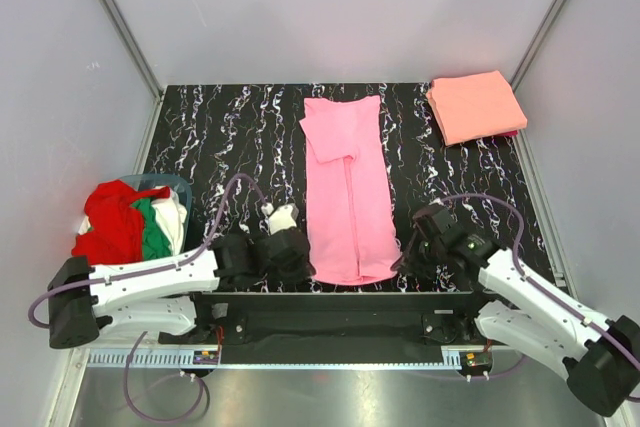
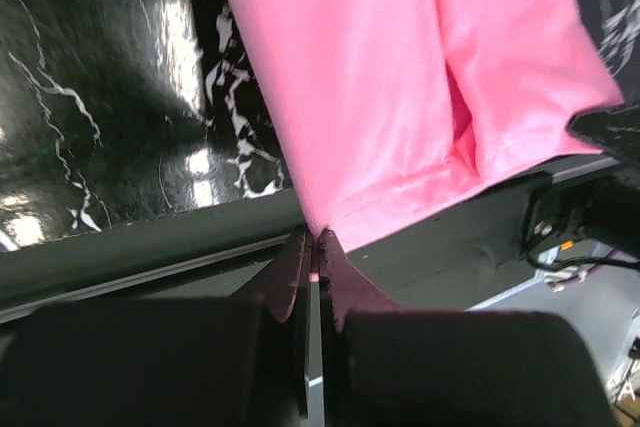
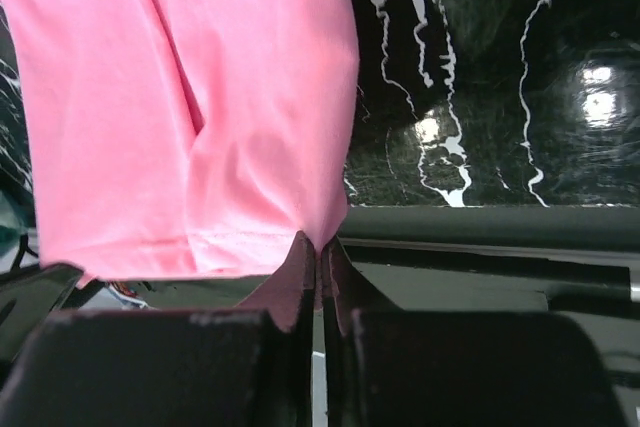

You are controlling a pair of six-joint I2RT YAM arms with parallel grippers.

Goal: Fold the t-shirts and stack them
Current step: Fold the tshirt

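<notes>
Down the middle of the black marbled table [image 1: 220, 137] lies the pink t-shirt [image 1: 345, 187], folded lengthwise into a long strip with its hem at the near edge. Each arm pinches one hem corner. The left gripper [image 2: 316, 247] has its fingers pressed together on the near-left corner, and the right gripper [image 3: 317, 247] is likewise closed on the near-right corner, with only a thin fold of cloth between the fingers in each wrist view. I judge the cloth light, limp and not slippery. It will sag and drag wherever it is unsupported, so the corners are the sensible hold, and both should travel together at even height to keep the hem taut. Room for carrying the hem toward the collar looks open — bare table shows on either side of the strip. The folded salmon-orange t-shirt [image 1: 475, 105] sits at the far right corner, well apart, and the basket [image 1: 178, 185] at the left holds the heap of red, green and white t-shirts [image 1: 130, 222]. The hem sits right at the table's front lip — slack could catch there.
</notes>
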